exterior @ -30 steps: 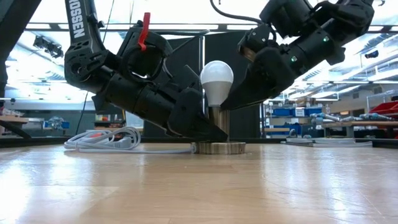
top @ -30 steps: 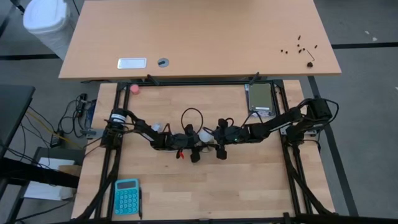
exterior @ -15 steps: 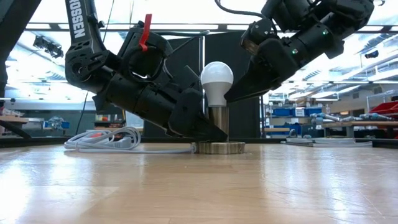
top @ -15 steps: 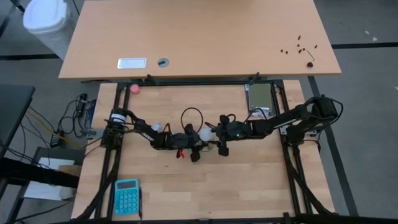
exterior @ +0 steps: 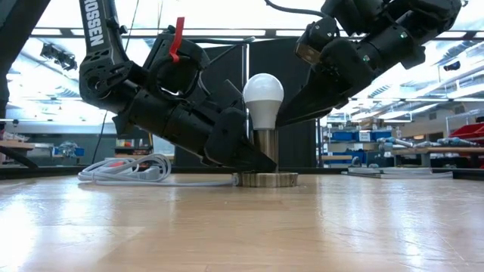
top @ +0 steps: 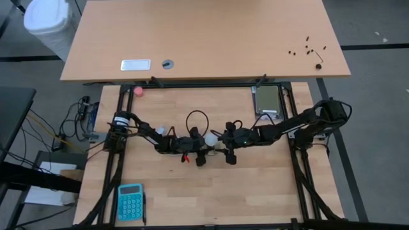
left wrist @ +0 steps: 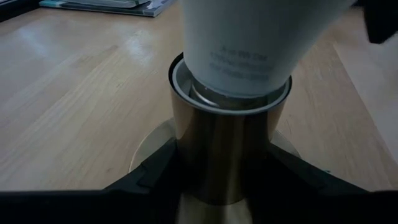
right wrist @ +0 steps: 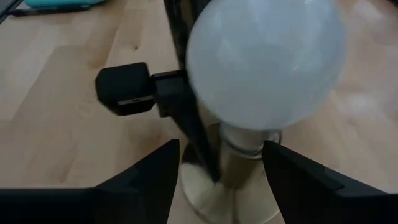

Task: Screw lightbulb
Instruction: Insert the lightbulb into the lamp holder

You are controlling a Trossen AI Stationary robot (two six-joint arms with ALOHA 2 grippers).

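The lightbulb (exterior: 263, 100) stands upright in the brass socket (exterior: 265, 155) mid-desk. The left gripper (left wrist: 217, 180) has its jaws clamped on the socket — the right gripper (right wrist: 217, 177), jaws apart, holds nothing beside the bulb.

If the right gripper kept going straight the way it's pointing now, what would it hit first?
Most likely the lightbulb: it sits dead ahead of the right gripper, between and just beyond its open fingers, standing in the socket. How far apart they are is unclear.
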